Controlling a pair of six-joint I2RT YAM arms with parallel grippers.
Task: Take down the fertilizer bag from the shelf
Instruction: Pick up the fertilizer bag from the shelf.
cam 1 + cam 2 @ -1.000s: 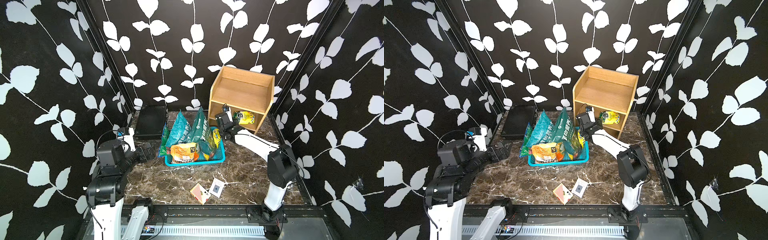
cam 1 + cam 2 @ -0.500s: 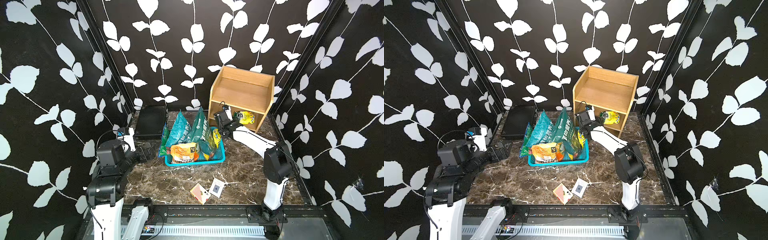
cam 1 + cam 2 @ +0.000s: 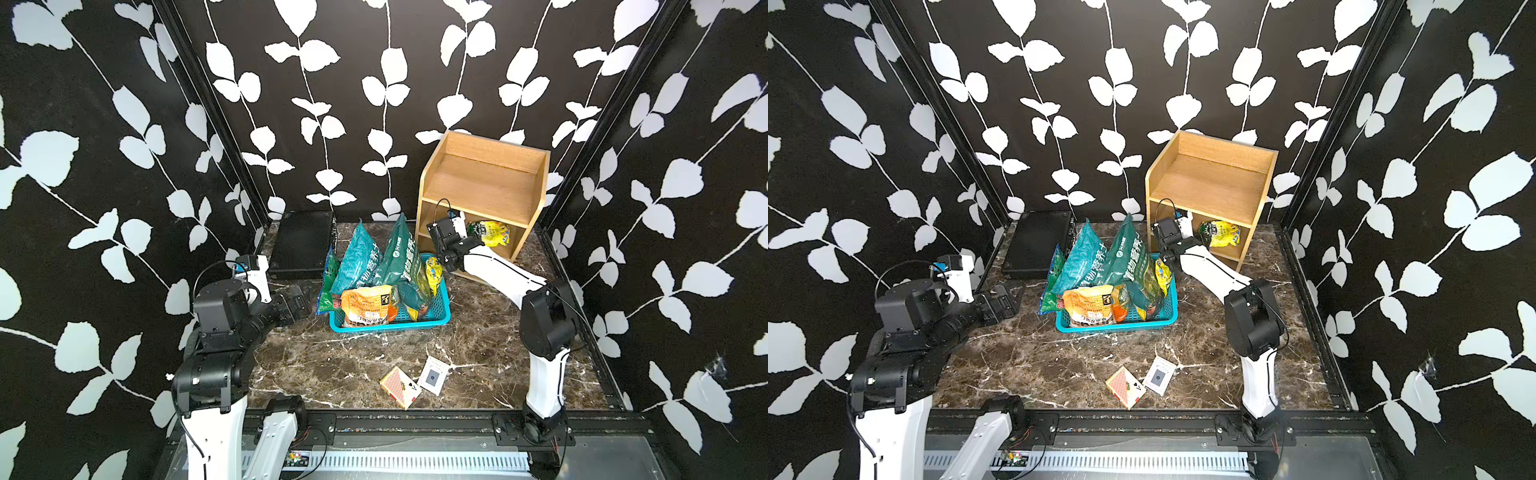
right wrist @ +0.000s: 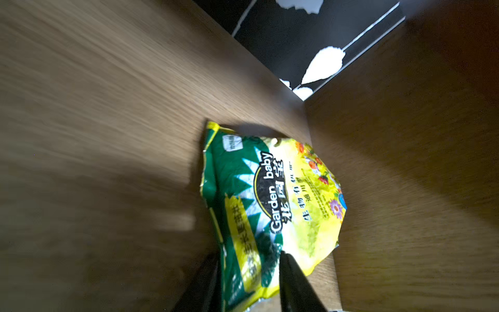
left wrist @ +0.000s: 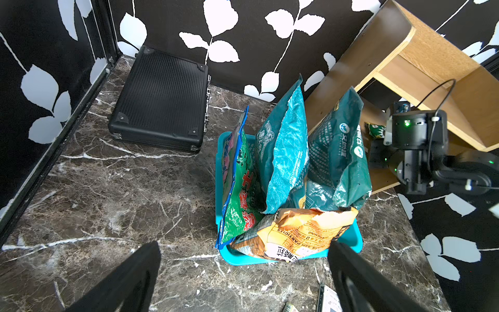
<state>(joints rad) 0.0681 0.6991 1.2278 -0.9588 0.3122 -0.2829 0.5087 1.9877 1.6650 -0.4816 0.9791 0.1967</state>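
2 arms of mine stand on the metal rail along the marble tabletop's front edge, and the legend runs as follows. My left gripper hangs low over the table beside the turquoise basket; in the left wrist view its fingers stand wide apart with nothing between them. My right gripper reaches into the shelf, a light-wood unit set against the back wall behind the basket, seen in both top views. The fertilizer bag, yellow and green, lies flat on the tier directly under the top board, close to the side panel farther from the basket; both top views show it there. In the right wrist view my right gripper has 1 dark finger on each side of the bag's near end, so the bag sits between them, but I cannot tell whether they press on it or merely straddle it. The bag rests on the wood. The basket holds several upright bags, teal, green and orange. Near the back wall lies a closed black case. Toward the front edge lie a red-backed card box and, just beside it, a white card.
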